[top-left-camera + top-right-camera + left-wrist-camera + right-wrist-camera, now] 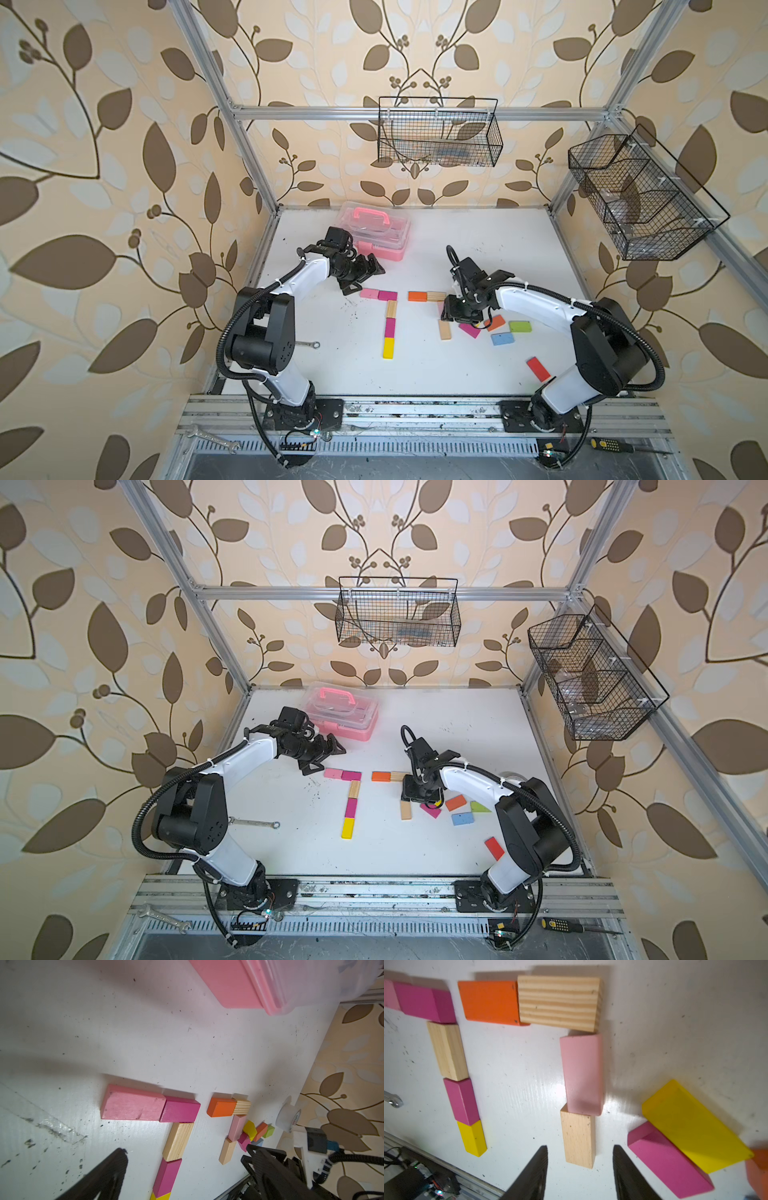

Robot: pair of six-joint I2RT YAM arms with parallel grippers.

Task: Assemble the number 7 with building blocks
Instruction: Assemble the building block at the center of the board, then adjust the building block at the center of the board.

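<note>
A five-block number 7 lies mid-table: pink block [369, 293] and magenta block [387, 295] form the bar, and wood [391, 308], magenta [390, 327] and yellow [388, 348] form the stem. To its right, an orange block [488, 1001] and a striped wood block [558, 1000] form a bar, with a pale pink block [582, 1072] and a light wood block [578, 1138] below as a stem. My right gripper [580, 1147] hovers open over the light wood block's near end, its fingers clear of both sides. My left gripper [186, 1148] is wide open and empty, left of the first figure.
Loose blocks lie right of the second figure: yellow [691, 1124], magenta [668, 1159], orange [495, 322], green [520, 326], blue [502, 338], red [538, 368]. A pink clear-lidded case [376, 230] stands at the back left. A wrench [307, 344] lies near the left arm.
</note>
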